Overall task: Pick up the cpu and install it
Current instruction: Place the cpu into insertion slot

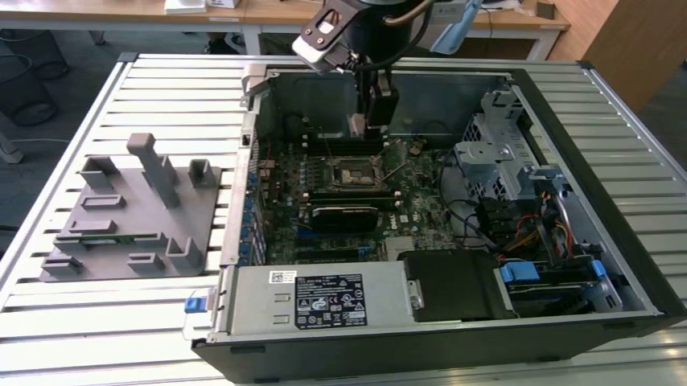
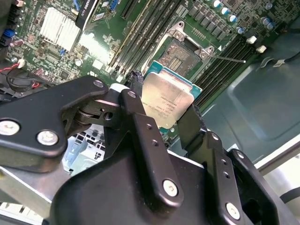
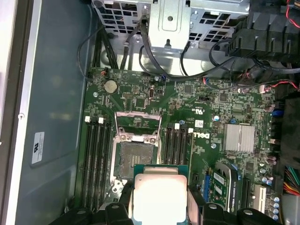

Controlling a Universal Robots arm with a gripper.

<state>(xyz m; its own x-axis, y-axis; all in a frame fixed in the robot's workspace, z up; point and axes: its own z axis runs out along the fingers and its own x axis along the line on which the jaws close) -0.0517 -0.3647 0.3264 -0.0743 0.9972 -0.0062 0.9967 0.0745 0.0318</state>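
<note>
The cpu [image 2: 165, 101] is a flat square chip with a shiny silver top and a green rim, and my gripper [image 2: 164, 107] is shut on it, one black finger at each side. In the first wrist view the cpu [image 3: 159, 194] hangs just short of the open socket [image 3: 136, 157], whose metal frame [image 3: 138, 126] is flipped up. In the second wrist view the socket [image 2: 180, 51] lies bare beyond the chip. In the exterior view my gripper [image 1: 371, 121] hangs inside the open computer case, above and behind the socket [image 1: 351, 171].
The motherboard [image 3: 206, 101] fills the case floor, with memory slots [image 3: 96, 159] on both sides of the socket and a silver heatsink [image 3: 239, 137]. A drive cage [image 1: 499, 153], cables [image 1: 516, 225] and a power supply [image 1: 322, 297] crowd the case. A grey fixture [image 1: 124, 213] sits on the exterior view's left.
</note>
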